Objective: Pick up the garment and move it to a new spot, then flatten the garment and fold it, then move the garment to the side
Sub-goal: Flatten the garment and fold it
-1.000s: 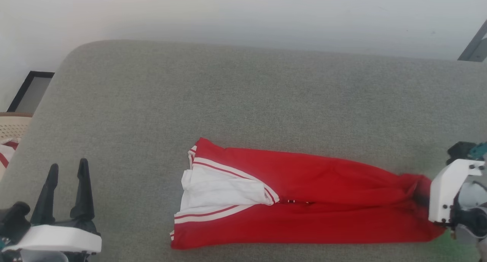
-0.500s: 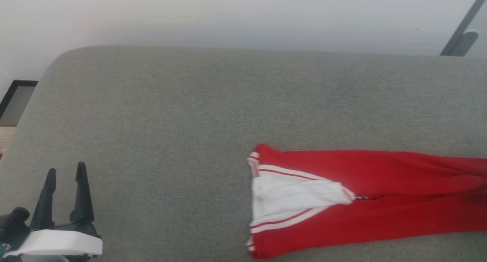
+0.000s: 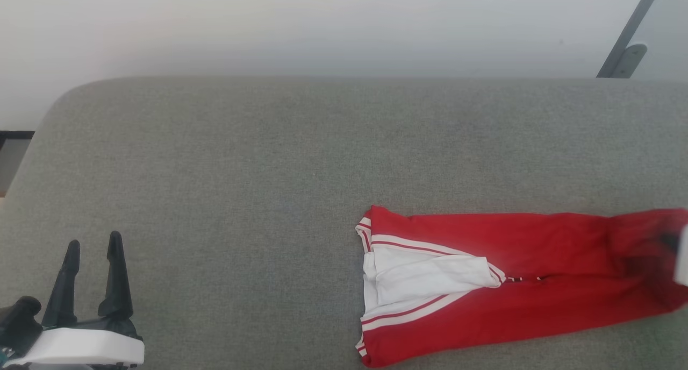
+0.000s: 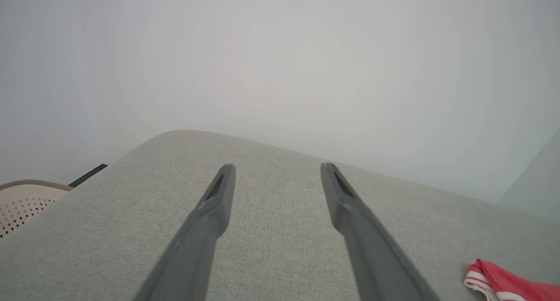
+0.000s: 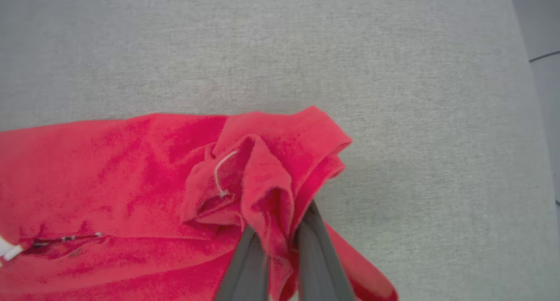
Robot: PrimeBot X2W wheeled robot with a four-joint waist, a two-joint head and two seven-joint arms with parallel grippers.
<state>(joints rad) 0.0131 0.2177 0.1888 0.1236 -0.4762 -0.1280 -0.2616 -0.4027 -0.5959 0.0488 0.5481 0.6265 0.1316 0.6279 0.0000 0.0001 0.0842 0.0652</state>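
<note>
Left gripper (image 3: 92, 241) hovers over the grey table (image 3: 215, 171), fingers spread with nothing between them. The red garment (image 3: 510, 284) lies stretched along the table's right half. Its right end is bunched and pinched in the closed right gripper (image 5: 280, 224). This looks like a folding step. Next, lay the cloth down and let go.

Garment (image 3: 537, 251) bright red; white panel, red-white striped bands at end away from right tool (image 5: 280, 237). Worktop (image 3: 215, 171) grey weave.

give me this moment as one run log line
right gripper: shut on garment at red end | left gripper: open, empty | garment: lying lengthwise on grey surface, white end free
</note>
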